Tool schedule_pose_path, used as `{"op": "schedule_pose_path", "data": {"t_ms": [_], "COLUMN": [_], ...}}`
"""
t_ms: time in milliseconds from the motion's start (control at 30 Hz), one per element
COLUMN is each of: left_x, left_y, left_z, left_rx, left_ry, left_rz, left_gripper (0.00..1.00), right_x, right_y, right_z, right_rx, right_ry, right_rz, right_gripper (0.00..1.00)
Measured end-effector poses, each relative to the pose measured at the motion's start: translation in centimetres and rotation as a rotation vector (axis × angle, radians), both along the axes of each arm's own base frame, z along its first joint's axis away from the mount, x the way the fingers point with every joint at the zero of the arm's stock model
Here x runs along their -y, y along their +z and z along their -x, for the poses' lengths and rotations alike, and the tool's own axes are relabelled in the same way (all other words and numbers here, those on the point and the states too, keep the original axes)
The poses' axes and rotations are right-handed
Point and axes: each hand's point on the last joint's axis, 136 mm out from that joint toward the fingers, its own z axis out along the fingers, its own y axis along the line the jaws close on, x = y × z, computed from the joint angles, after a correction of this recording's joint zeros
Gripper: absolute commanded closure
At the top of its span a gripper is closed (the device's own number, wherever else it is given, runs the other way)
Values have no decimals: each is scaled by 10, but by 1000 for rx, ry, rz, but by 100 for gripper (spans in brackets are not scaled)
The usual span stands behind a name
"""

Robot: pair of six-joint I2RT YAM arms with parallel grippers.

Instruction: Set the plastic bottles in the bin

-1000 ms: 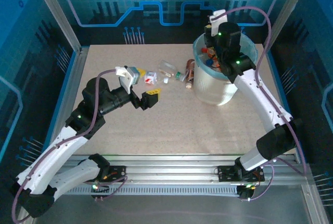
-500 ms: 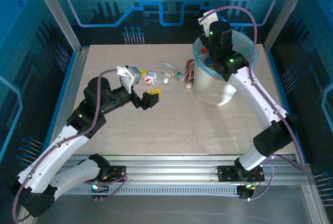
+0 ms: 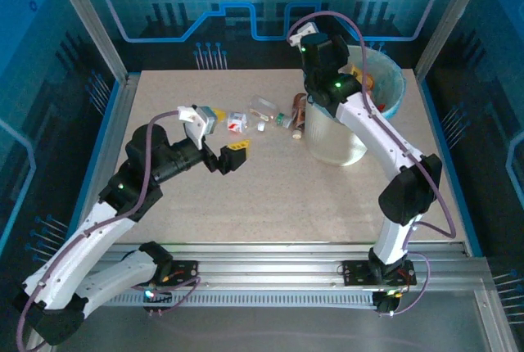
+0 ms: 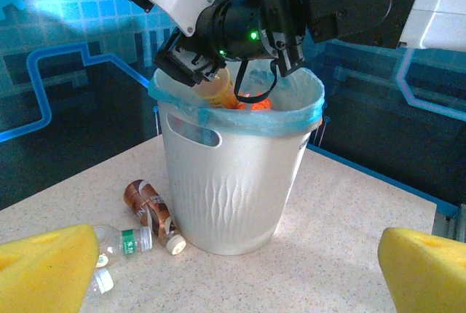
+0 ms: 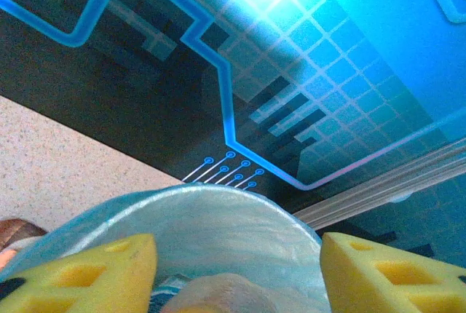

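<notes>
right gripper (image 5: 239,269) hangs over the bin's (image 4: 240,182) near rim, fingers parted, with an orange bottle (image 4: 218,89) tilted between them; i cannot tell whether they touch it. left gripper (image 3: 231,131) gapes wide and holds nothing, high over the tabletop (image 3: 286,196). loose bottles (image 4: 149,207) lie just beside the bin.

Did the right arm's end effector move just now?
Yes. The right end effector sank a little, staying near the bin's left rim.
</notes>
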Motion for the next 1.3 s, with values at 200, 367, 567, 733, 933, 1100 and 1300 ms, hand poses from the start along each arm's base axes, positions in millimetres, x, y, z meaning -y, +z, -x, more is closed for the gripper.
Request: {"op": "schedule_pose_path", "data": {"t_ms": [200, 367, 567, 733, 933, 1100, 1300], "left_x": [-3, -3, -4, -4, -4, -8, -18], "left_y": [3, 3, 1, -7, -7, -8, -14], "left_z": [3, 3, 1, 0, -1, -5, -20], "left_rx": [9, 9, 6, -11, -10, -9, -21], "left_ry": [5, 7, 16, 19, 26, 56, 151], "left_rz": [5, 5, 3, -8, -9, -11, -34], "left_gripper": [1, 1, 1, 1, 1, 1, 1], "right_x": [4, 13, 27, 21, 19, 12, 5], "right_y": [-1, -7, -28, -46, -73, -68, -41], "right_z": [4, 6, 9, 10, 11, 17, 36], "right_rx": [-19, -51, -118, -149, -236, -251, -233], "right_ry": [-17, -40, -74, -66, -58, -20, 31], "right_rz": [-20, -57, -139, -232, -318, -429, -554], "right_gripper": [34, 41, 51, 53, 49, 40, 26]}}
